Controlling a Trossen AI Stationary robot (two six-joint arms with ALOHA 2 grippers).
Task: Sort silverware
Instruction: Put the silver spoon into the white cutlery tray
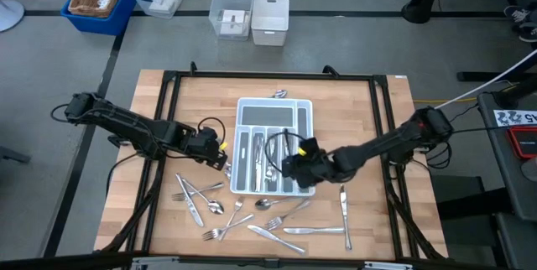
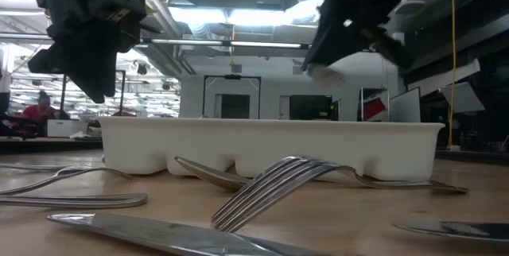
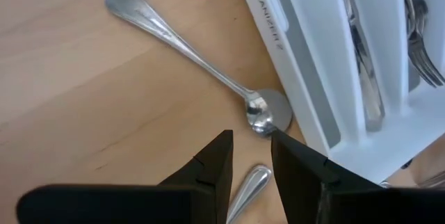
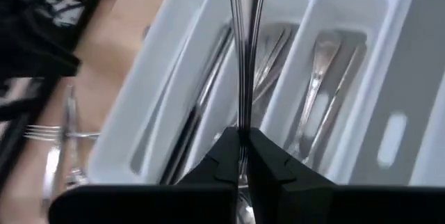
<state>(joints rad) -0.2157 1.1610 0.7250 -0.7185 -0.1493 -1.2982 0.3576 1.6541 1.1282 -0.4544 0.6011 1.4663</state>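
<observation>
A: What could go wrong from here?

B: A spoon (image 4: 245, 50) is clamped between the shut jaws of the right gripper (image 4: 245, 147), held by its handle over the tray (image 1: 243, 109). In the right wrist view its handle end points up over the tray, with a divider close beneath. If it is released while so placed, it could be left straddling the divider or dropped into the wrong slot. The grip is thin and far from the handle's end, so a swing or slip is also judged possible.

A: And the left side?

B: The left gripper (image 3: 249, 165) is held with its jaws apart, above the table beside the tray's left wall. A spoon (image 3: 188, 50) lies close ahead of its fingers, its bowl touching the tray's corner. A second handle end is seen right under the jaws. If a grasp is made here, the tray could be nudged, or two pieces caught together.

A: How many of each thing are counted?

B: One tray and two arms are seen. On the table in front of the tray, about a dozen loose pieces are counted: forks, spoons and knives (image 1: 342, 205), some crossed, so no exact split can be given. One more small piece lies behind the tray. Several pieces are already laid in the slots; their number cannot be told.
</observation>
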